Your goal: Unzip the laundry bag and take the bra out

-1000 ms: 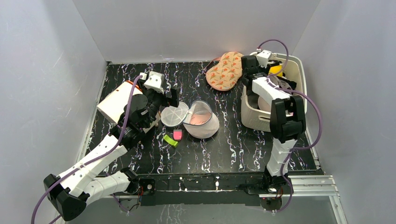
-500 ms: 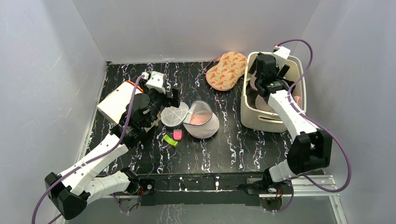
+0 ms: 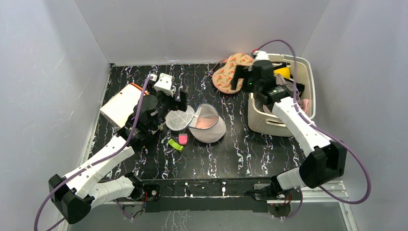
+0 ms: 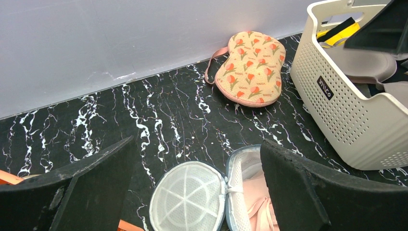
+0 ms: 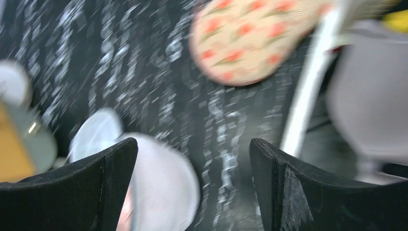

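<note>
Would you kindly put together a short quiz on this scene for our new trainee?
1. Fill in: the fabric inside the open laundry bag is ___ in colour.
2. What lies beside the white basket near the far wall? A) a floral padded piece; B) a green clip; C) an orange-sided box.
3. True or false: the left tool stands open, holding nothing.
Key: 1 pink; 2 A; 3 true.
</note>
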Robot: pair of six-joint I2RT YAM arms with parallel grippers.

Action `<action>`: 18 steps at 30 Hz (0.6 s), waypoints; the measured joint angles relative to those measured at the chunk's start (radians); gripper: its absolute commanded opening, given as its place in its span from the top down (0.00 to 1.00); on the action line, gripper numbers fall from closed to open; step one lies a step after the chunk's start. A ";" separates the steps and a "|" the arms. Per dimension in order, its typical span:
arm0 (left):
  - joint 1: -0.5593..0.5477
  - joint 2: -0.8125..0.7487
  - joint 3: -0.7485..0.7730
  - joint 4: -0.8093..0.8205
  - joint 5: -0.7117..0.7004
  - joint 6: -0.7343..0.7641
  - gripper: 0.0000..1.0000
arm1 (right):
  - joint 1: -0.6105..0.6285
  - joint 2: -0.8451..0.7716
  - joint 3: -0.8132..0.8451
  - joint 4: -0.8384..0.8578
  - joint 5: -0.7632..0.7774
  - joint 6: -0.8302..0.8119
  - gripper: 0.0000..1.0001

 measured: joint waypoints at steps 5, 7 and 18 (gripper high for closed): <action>0.000 -0.001 0.001 0.000 -0.005 0.001 0.02 | 0.223 0.039 0.022 -0.051 -0.134 -0.018 0.26; 0.000 -0.001 0.001 0.001 -0.011 0.004 0.02 | 0.298 0.061 0.022 -0.054 -0.179 -0.014 0.32; 0.000 -0.002 0.001 0.018 -0.040 0.016 0.02 | 0.440 0.142 -0.066 -0.047 -0.254 0.098 0.48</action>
